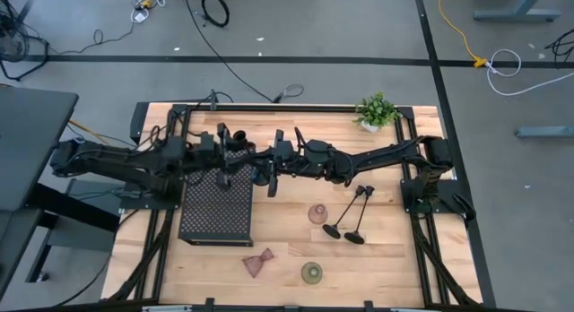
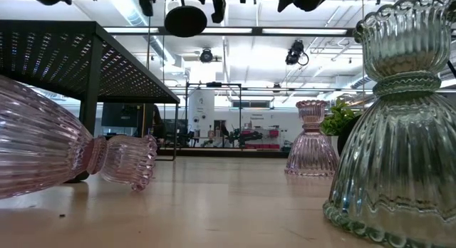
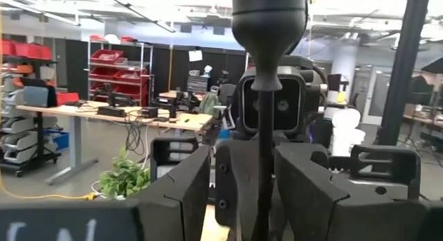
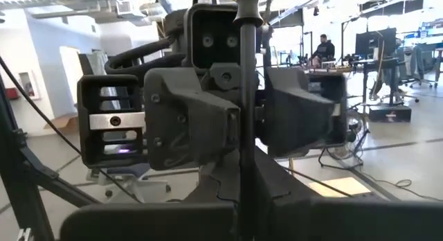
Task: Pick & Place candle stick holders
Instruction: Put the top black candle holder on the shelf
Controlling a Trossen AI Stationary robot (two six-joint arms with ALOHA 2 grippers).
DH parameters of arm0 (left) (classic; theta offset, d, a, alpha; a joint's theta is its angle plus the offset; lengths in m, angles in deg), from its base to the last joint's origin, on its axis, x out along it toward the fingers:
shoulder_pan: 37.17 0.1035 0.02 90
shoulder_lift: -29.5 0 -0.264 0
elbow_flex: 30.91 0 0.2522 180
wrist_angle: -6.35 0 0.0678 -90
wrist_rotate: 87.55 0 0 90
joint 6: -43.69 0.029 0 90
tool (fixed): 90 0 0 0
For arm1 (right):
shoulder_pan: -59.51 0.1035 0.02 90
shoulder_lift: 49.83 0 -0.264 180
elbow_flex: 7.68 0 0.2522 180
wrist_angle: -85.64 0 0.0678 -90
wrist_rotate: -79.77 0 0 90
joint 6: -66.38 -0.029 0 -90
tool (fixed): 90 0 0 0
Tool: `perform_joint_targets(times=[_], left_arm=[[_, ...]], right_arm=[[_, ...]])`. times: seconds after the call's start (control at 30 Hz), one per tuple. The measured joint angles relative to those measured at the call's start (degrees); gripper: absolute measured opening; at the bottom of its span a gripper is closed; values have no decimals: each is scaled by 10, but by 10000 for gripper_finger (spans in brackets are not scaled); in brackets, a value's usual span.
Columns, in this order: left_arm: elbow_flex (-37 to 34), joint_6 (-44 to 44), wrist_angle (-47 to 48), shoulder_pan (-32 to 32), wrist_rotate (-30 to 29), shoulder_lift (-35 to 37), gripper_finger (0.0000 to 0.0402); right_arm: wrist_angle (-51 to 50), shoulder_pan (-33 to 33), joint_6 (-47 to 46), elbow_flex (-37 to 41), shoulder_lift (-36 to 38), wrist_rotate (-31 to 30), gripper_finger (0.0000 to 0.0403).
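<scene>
Both arms meeting mid-bench over one black candle stick holder

The left hand (image 1: 240, 156) and right hand (image 1: 273, 160) face each other just beside the black tray (image 1: 215, 209), and the tall black holder (image 4: 245, 95) stands upright between them. The right hand is clamped shut on its stem; the left hand's fingers (image 3: 181, 192) sit apart on either side of it. Two more black holders (image 1: 350, 212) lie flat on the bench (image 1: 395, 258), a pink one (image 1: 259, 263) is tipped over, and the green one (image 1: 311, 273) and another pink one (image 1: 317, 213) stand upright.

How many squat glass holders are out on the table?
3: pink holder lying on its side near the front edge, green holder upright beside it, another pink holder upright farther back.
</scene>
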Motion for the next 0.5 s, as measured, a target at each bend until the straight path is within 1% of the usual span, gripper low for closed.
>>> perform_joint_targets(times=[0.1,0.2,0.27,0.4,0.43,0.5], left_arm=[[11,2,1,6,6,-6,163],[13,2,-1,11,11,-6,141],[13,2,5,15,24,-6,111],[13,1,13,22,64,-8,23],[13,-1,13,24,71,-8,16],[13,-1,13,24,72,-8,15]], right_arm=[[-3,0,2,0,0,2,2],[-4,0,5,0,0,2,2],[-7,0,5,0,0,0,2],[-8,0,7,0,0,0,2],[-8,0,10,0,0,0,2],[-8,0,10,0,0,0,2]])
